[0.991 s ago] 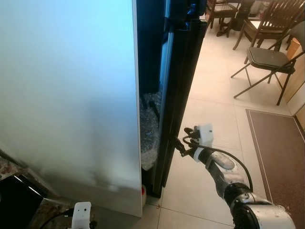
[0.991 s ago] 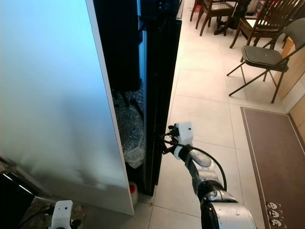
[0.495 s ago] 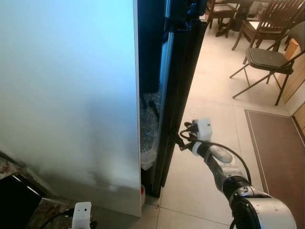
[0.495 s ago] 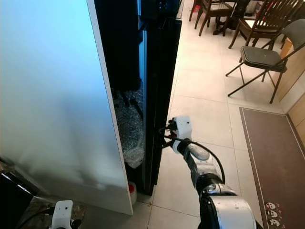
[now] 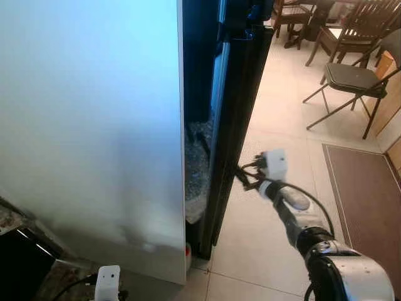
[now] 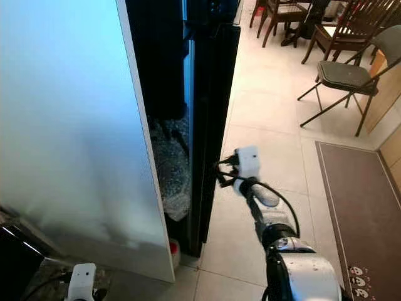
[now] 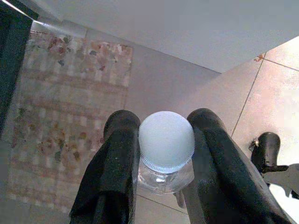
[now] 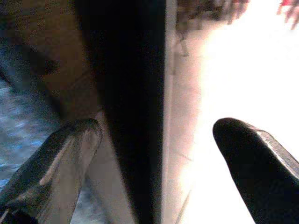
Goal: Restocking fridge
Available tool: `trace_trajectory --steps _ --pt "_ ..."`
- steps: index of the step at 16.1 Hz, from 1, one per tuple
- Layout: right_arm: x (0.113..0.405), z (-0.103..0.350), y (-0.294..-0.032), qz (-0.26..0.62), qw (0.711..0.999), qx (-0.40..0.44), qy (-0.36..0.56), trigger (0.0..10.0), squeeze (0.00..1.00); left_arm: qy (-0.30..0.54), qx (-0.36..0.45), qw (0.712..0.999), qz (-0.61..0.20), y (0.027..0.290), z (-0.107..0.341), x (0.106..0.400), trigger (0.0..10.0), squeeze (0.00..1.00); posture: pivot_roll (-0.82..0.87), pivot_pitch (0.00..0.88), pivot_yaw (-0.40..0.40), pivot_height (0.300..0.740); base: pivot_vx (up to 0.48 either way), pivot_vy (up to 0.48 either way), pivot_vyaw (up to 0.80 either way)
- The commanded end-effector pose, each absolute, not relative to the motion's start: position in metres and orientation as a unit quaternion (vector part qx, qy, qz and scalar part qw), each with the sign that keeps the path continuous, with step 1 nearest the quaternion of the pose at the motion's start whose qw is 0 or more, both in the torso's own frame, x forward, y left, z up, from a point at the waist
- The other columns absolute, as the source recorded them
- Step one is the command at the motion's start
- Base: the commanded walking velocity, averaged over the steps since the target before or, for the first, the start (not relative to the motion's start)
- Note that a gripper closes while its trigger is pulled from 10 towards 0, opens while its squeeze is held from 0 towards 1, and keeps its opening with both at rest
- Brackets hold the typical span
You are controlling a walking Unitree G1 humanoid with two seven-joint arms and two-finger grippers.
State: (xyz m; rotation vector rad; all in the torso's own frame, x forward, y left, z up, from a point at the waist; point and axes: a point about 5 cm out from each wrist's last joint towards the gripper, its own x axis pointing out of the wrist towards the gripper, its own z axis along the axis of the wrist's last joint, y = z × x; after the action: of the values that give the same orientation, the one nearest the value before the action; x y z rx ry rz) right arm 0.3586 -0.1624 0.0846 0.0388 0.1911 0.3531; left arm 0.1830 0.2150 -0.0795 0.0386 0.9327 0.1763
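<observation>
I am holding one clear plastic bottle with a pale ribbed round cap (image 7: pixel 166 142) in my left gripper (image 7: pixel 161 154), both black fingers clamping it just under the cap, above tiled floor. My right gripper (image 8: pixel 154 140) is reaching to the edge of the tall black fridge door (image 5: pixel 241 94), its fingers spread apart with that dark edge running between them. Left of it, inside the narrow opening, I am seeing crinkled clear plastic wrap (image 5: pixel 195 169); beyond, the broad white fridge side panel (image 5: pixel 88 125). Right of it, one black folding chair (image 5: pixel 354 78) is standing on pale tiles.
</observation>
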Motion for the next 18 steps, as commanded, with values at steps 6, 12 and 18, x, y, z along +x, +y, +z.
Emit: trace_trajectory --steps 6,12,18 --pt "0.350 0.076 -0.194 0.080 0.992 -0.003 0.097 10.0 0.00 0.452 0.018 0.888 0.086 0.215 -0.080 0.183 10.0 0.00 0.03 0.000 -0.040 0.740 0.000 0.000 0.00" --pt "0.342 0.064 -0.191 0.085 0.990 -0.011 0.108 10.0 0.00 0.455 0.022 0.886 0.082 0.215 -0.080 0.181 10.0 0.00 0.02 0.000 -0.031 0.740 0.000 0.000 0.00" --pt "0.337 0.058 -0.178 0.134 0.985 0.009 0.108 10.0 0.00 0.456 0.026 0.886 0.081 0.216 -0.081 0.180 10.0 0.00 0.02 0.000 -0.025 0.740 0.000 0.000 0.00"
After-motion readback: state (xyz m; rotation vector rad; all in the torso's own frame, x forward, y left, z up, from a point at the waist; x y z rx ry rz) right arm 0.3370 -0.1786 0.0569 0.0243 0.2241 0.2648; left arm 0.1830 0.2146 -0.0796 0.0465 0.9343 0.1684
